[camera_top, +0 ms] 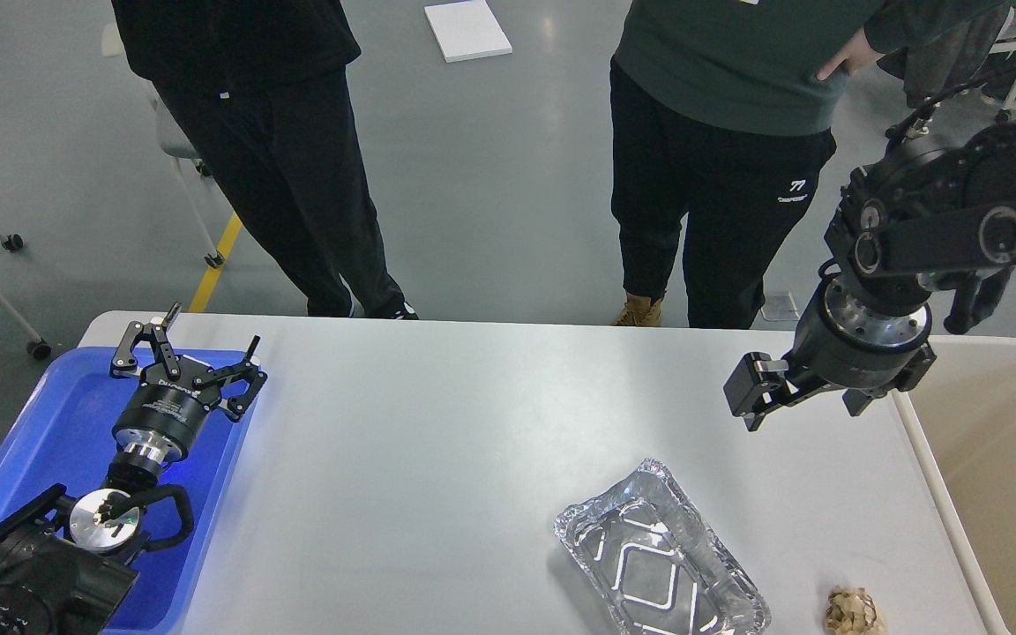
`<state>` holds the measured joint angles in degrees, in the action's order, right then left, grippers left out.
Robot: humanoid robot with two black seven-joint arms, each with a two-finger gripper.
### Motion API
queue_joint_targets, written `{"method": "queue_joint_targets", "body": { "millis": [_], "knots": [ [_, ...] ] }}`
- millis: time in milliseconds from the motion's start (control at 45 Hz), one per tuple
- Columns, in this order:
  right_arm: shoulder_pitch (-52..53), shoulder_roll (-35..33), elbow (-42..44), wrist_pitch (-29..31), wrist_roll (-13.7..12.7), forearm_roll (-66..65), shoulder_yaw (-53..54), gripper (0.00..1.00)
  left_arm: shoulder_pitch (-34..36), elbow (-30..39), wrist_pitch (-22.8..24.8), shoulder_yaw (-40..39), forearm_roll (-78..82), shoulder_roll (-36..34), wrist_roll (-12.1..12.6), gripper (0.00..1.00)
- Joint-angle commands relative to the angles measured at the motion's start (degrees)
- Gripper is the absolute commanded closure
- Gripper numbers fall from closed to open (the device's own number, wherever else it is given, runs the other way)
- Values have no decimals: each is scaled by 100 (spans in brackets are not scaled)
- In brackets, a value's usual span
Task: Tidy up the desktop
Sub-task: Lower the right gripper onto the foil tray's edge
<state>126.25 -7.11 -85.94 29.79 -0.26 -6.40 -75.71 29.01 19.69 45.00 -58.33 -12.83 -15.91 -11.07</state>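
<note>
The desktop (pixel 437 459) is a wide light-grey tabletop. An empty foil container (pixel 660 560) lies on it at the front right. A crumpled brown paper ball (pixel 852 610) lies by the front right corner. My left gripper (pixel 214 326) is open and empty, over the far right corner of the blue tray (pixel 41 423). My right gripper (pixel 795 401) hangs above the desktop's far right part, up and to the right of the foil container. It points down and looks dark, and its two fingers are open.
A beige rimmed bin (pixel 993 459) stands against the desktop's right edge. Two people (pixel 737 132) stand close behind the far edge. A wheeled chair (pixel 177 132) and a white board (pixel 467 30) are on the floor beyond.
</note>
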Motion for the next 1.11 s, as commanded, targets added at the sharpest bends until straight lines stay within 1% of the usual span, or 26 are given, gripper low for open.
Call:
{"method": "queue_joint_targets", "body": {
  "millis": [0,244,511,689,911,1089],
  "knots": [
    [-750,289,376,-298,-1,69,408,0,0,0,0,-3,0,0,-1,0],
    [-1463,298,508,-694,-1,-19,733,0,0,0,0,-3,-9,0,-1,0],
    [-2447,465,1123,-1028,-1,-89,1006,0,0,0,0,6,0,0,-1,0],
    [-3053,526,1729,-1072,-1,-598,1085,0,0,0,0,-3,0,0,-1,0],
    [-3809,570,2063,-1195,-1,-792,1085,0,0,0,0,-3,0,0,-1,0],
    [-4108,553,2231,-1265,-1,-1064,1094,0,0,0,0,-3,0,0,-1,0]
  ]
}}
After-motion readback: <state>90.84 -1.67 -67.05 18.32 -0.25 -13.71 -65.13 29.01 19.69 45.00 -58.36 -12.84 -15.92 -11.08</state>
